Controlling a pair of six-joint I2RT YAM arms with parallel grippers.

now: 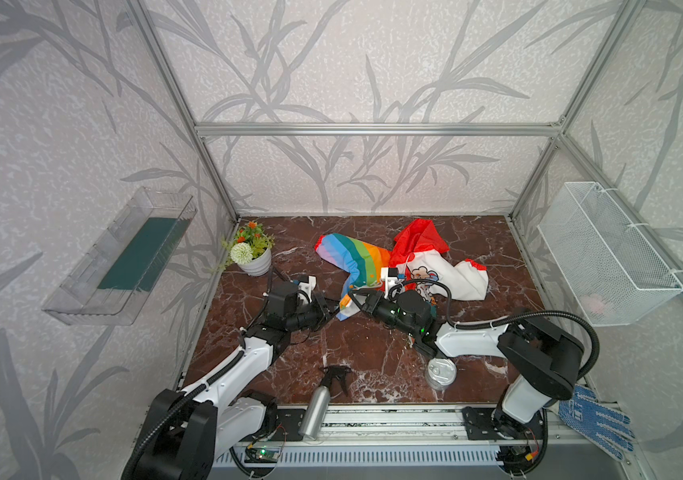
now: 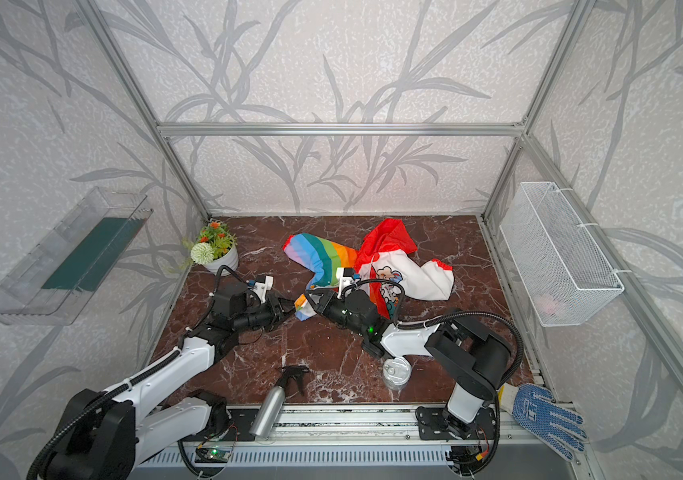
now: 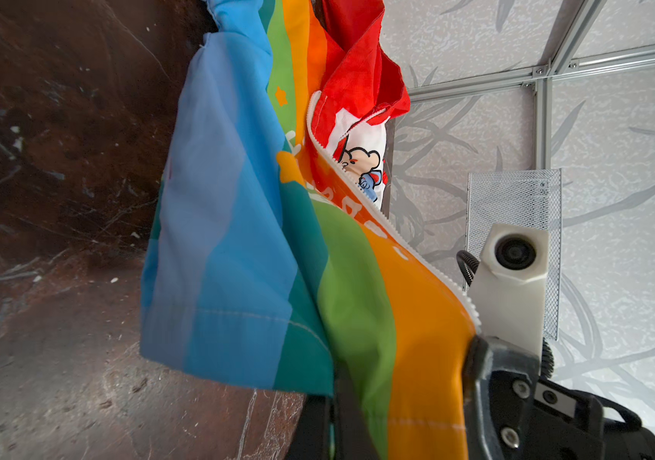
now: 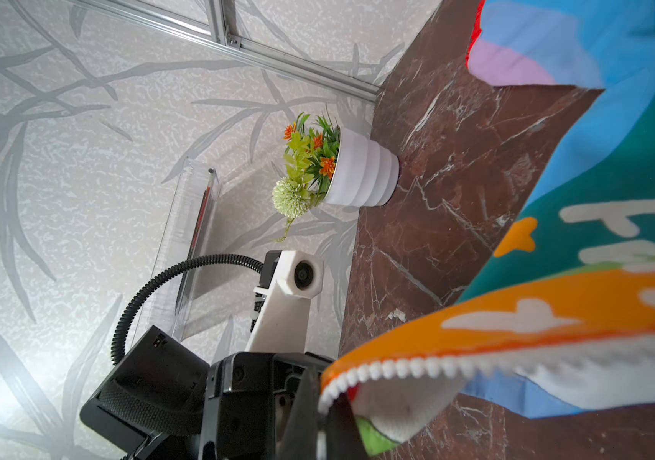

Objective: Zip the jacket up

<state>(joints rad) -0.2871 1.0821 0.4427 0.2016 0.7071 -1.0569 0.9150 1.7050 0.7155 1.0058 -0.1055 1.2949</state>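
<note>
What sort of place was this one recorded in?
Likely a staged robot test booth: silver aluminium frame bars hold leaf-patterned grey wallpaper panels around a red-brown marble-look tabletop, and two white-and-black arms are mounted on a metal rail at its front.

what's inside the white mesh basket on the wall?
The mesh basket holds one pale pink thing at its near end; mesh blurs it, identity unclear.

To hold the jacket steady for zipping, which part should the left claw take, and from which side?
The bottom hem corner of the jacket, beside where the white zipper teeth end. That corner is a free, thin edge pointing left in both top views, so coming in low from the left likely suits it. The left claw is shut there.
</note>
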